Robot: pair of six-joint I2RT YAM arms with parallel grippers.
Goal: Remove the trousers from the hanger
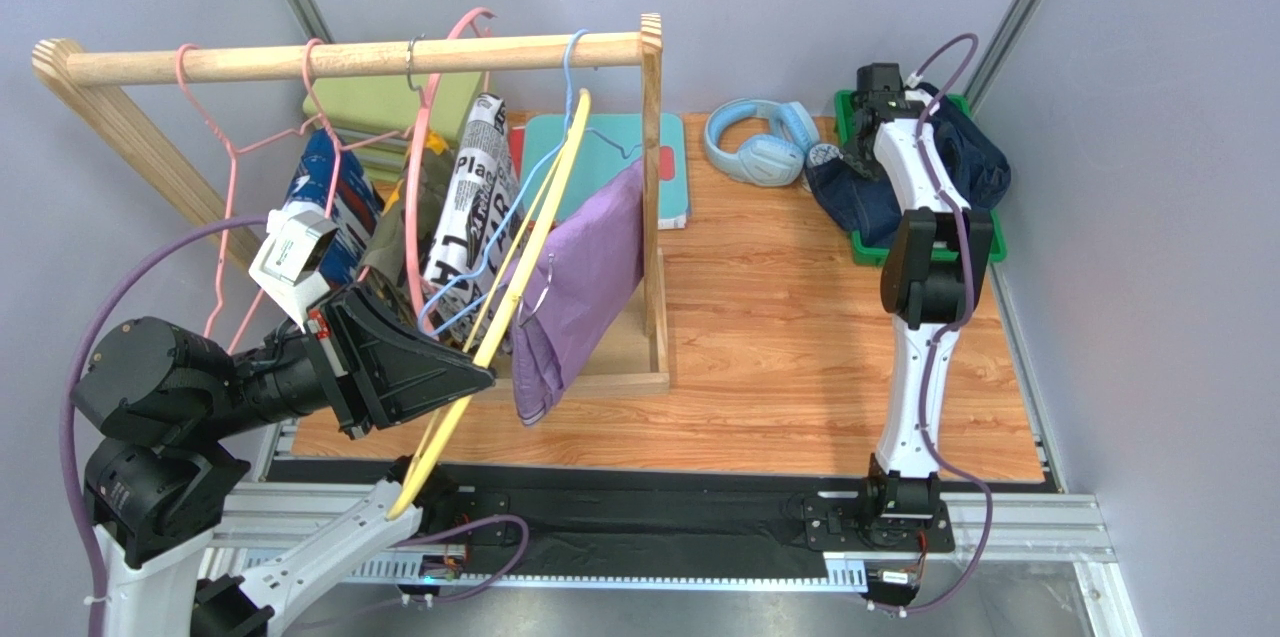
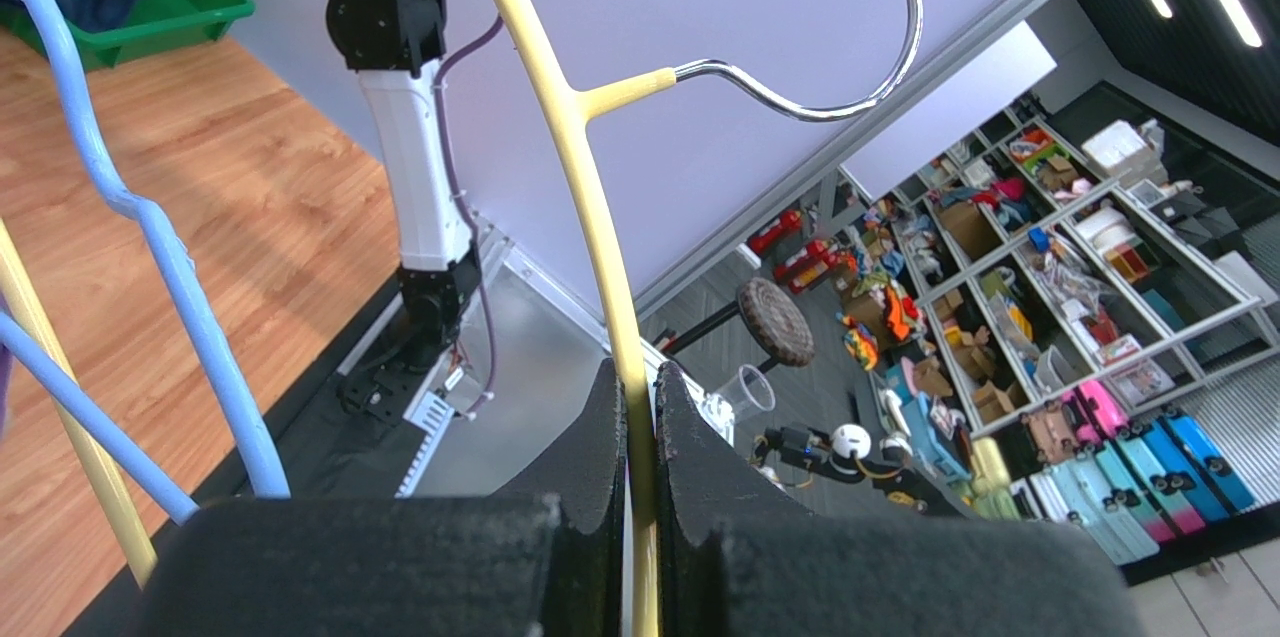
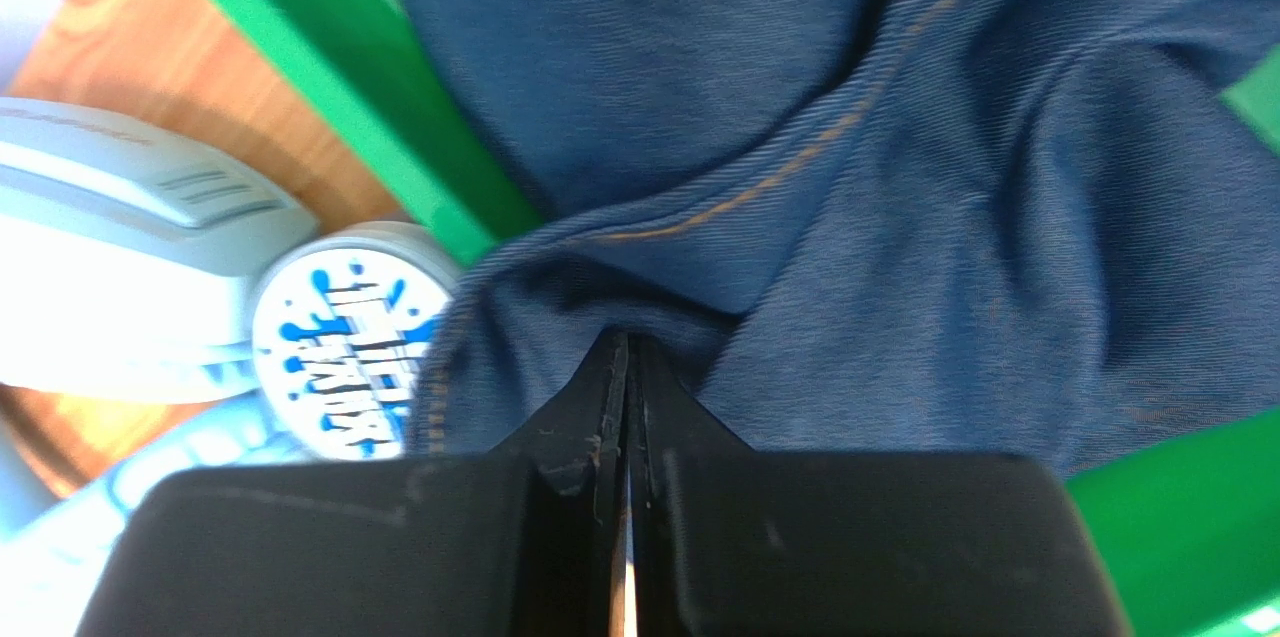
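The dark blue denim trousers (image 1: pixel 977 165) lie heaped in the green bin (image 1: pixel 869 241) at the far right, off any hanger, with one part hanging over the bin's left edge. My right gripper (image 1: pixel 878 120) hovers over them. In the right wrist view it (image 3: pixel 627 345) is shut, and nothing is pinched at its tips. The bare yellow hanger (image 1: pixel 526 240) is off the wooden rail and slants down toward the near edge. My left gripper (image 1: pixel 473 367) is shut on its yellow arm (image 2: pixel 579 157); the steel hook (image 2: pixel 842 97) points away.
The wooden rack (image 1: pixel 361 58) holds pink hangers (image 1: pixel 226 157), a newsprint-patterned garment (image 1: pixel 481 172) and a blue hanger with a purple garment (image 1: pixel 579 277). Its right post (image 1: pixel 654 187) stands mid-table. Blue headphones (image 1: pixel 763 142) lie left of the bin, a teal box (image 1: pixel 601 165) behind the rack.
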